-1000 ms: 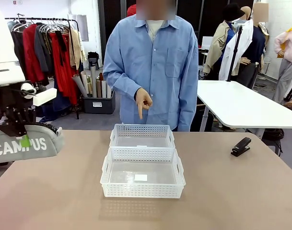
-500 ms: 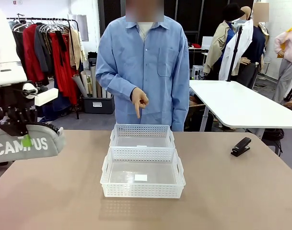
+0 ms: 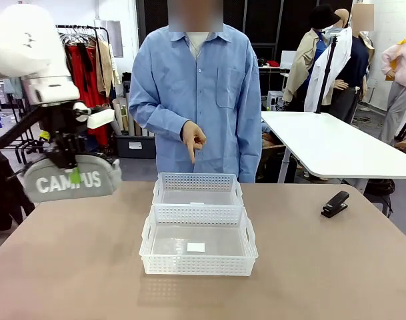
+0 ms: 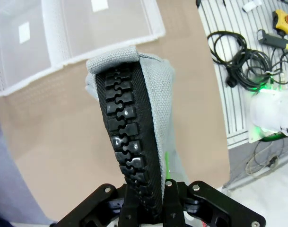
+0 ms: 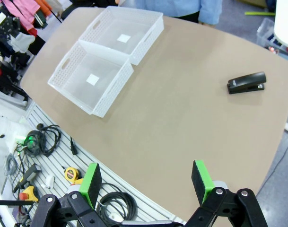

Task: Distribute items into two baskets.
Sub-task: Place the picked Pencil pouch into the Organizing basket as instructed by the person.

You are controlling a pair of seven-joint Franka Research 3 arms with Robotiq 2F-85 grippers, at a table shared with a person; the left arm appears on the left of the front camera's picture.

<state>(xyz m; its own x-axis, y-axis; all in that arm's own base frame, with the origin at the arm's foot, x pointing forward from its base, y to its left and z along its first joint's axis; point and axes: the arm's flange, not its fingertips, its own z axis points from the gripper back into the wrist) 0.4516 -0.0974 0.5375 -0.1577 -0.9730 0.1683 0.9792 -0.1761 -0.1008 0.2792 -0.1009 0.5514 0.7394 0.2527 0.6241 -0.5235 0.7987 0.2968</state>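
Observation:
My left gripper (image 3: pixel 73 175) is shut on the top of the grey "CAMPUS" pouch (image 3: pixel 71 180) and holds it in the air above the table's left side, left of the baskets. In the left wrist view the pouch (image 4: pixel 153 94) hangs below the fingers, its black zipper strip (image 4: pixel 127 137) pinched between them. Two white perforated baskets stand end to end at the table's middle: the near one (image 3: pixel 199 266) and the far one (image 3: pixel 198 181). The black stapler (image 3: pixel 335 203) lies at the right. My right gripper (image 5: pixel 147 182) hangs open high over the table's edge.
A person in a blue shirt stands behind the far basket, one hand (image 3: pixel 193 140) pointing down at it. The baskets (image 5: pixel 106 56) and stapler (image 5: pixel 248 82) lie well ahead of the right gripper. A white table (image 3: pixel 336 143) stands at the back right.
My left arm has lifted the pouch and carried it right, toward the baskets. The person has shifted slightly left, still pointing down.

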